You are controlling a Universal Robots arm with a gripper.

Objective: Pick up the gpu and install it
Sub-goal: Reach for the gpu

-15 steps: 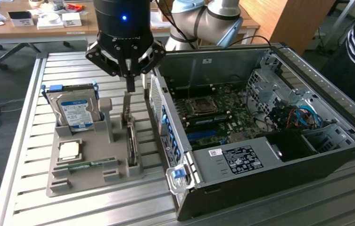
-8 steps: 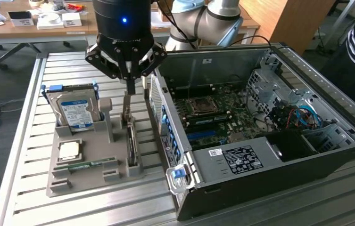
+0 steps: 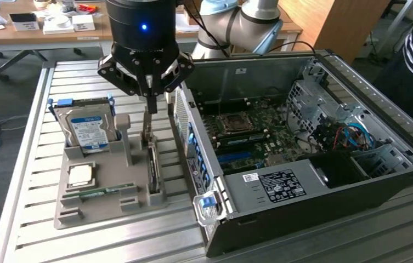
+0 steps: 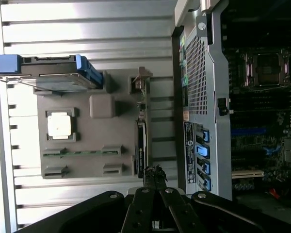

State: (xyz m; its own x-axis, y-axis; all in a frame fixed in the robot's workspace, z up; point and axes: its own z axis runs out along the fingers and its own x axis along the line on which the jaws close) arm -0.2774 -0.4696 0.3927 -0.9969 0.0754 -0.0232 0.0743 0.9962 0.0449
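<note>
Gripper (image 3: 150,103), fingers closed, hangs over the gpu (image 3: 152,164) upright in its tray (image 3: 96,207).

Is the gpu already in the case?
No, the gpu stands on edge in the gray holder outside the case.

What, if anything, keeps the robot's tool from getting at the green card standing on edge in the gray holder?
Probably nothing, so yes. The tool hangs close above the gpu, closed, and the card's upper edge is bare. The hard drive and the computer case stand apart on either side.
</note>
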